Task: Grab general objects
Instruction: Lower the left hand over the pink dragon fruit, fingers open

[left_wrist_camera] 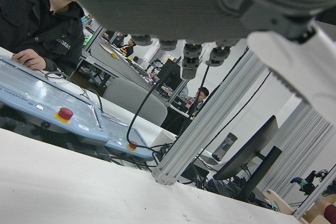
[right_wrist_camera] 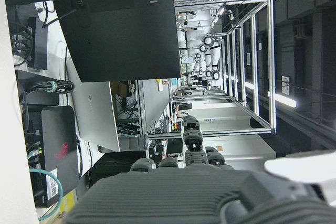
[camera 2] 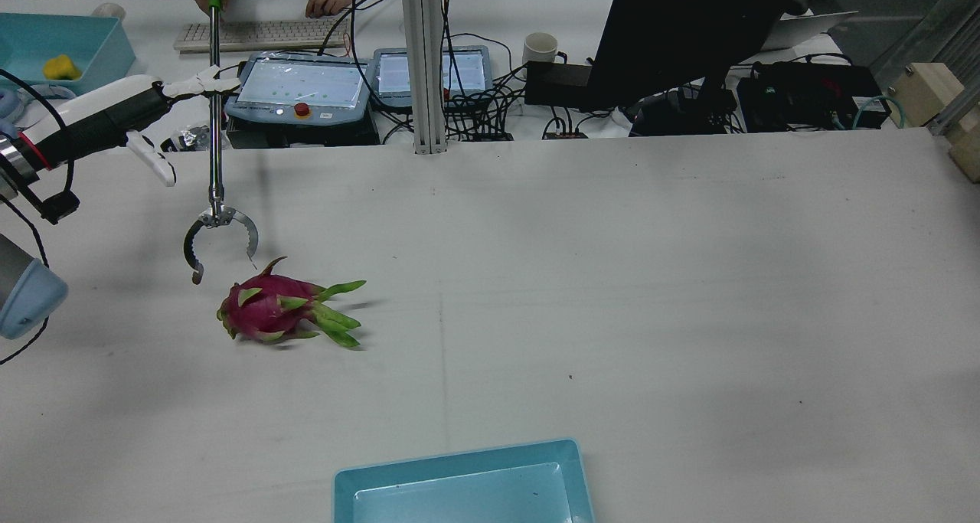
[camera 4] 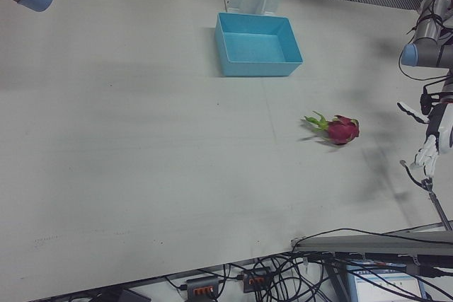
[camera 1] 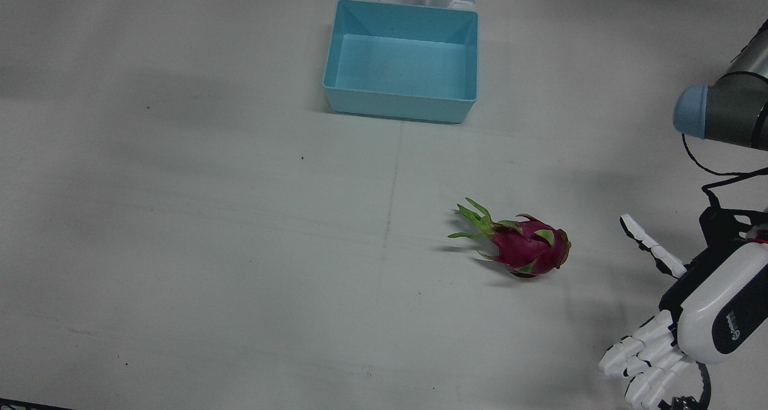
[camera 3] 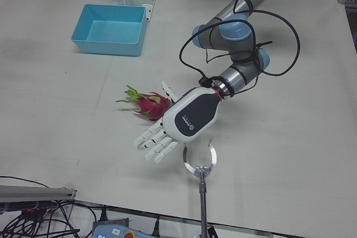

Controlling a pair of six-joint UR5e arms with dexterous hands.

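Observation:
A magenta dragon fruit (camera 1: 528, 248) with green scales lies on its side on the white table; it also shows in the rear view (camera 2: 268, 312) and the left-front view (camera 3: 149, 104). My left hand (camera 1: 690, 314) is open, fingers spread, hovering above the table beside the fruit and not touching it; it also shows in the left-front view (camera 3: 181, 121) and the rear view (camera 2: 107, 117). My right hand (right_wrist_camera: 199, 182) shows only in its own view, fingers extended, holding nothing.
A light blue bin (camera 1: 399, 107) stands empty near the robot's side of the table. A person holds a long reacher tool whose open claw (camera 2: 218, 232) hangs just above the table next to the fruit and my left hand. Consoles and cables line the operators' desk.

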